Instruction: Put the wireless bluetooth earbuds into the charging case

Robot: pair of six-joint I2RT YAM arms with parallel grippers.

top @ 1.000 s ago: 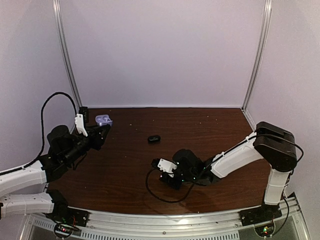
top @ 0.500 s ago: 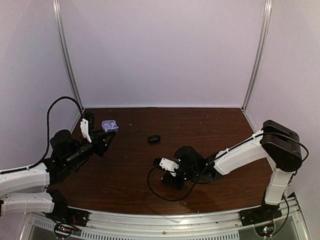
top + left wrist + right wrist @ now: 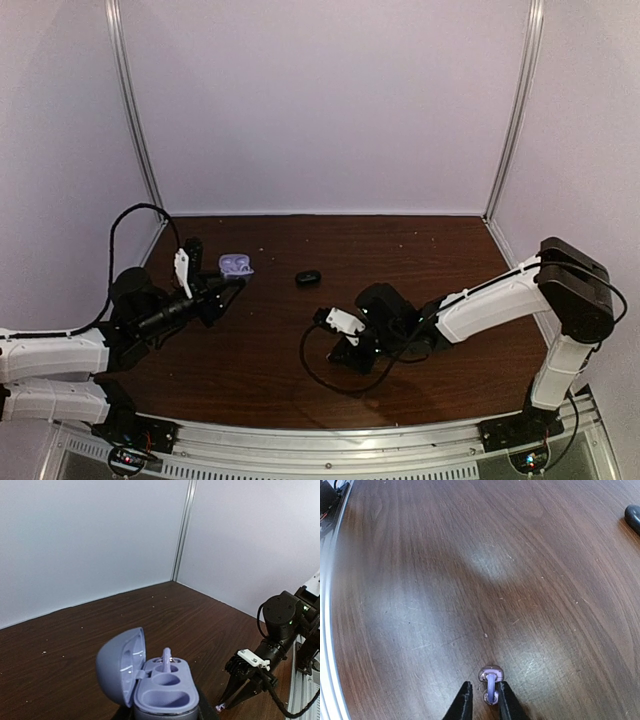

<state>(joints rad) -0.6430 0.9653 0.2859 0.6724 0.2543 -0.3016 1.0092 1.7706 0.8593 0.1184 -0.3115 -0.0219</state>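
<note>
Earbud (image 3: 491, 675) between right fingers (image 3: 465, 704), wrist-view only

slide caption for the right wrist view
right gripper open around the stem of a pale-purple earbud on the wooden table

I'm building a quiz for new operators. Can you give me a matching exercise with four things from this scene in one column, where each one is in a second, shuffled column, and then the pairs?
Things:
1. charging case
2. seated earbud
3. loose earbud
4. small black object

Places:
A. between the fingers of the right gripper
B. lying alone on the wood, away from both arms
C. held by the left gripper, lid open
D. standing in a well of the open case

Pairs: 1-C, 2-D, 3-A, 4-B
</note>
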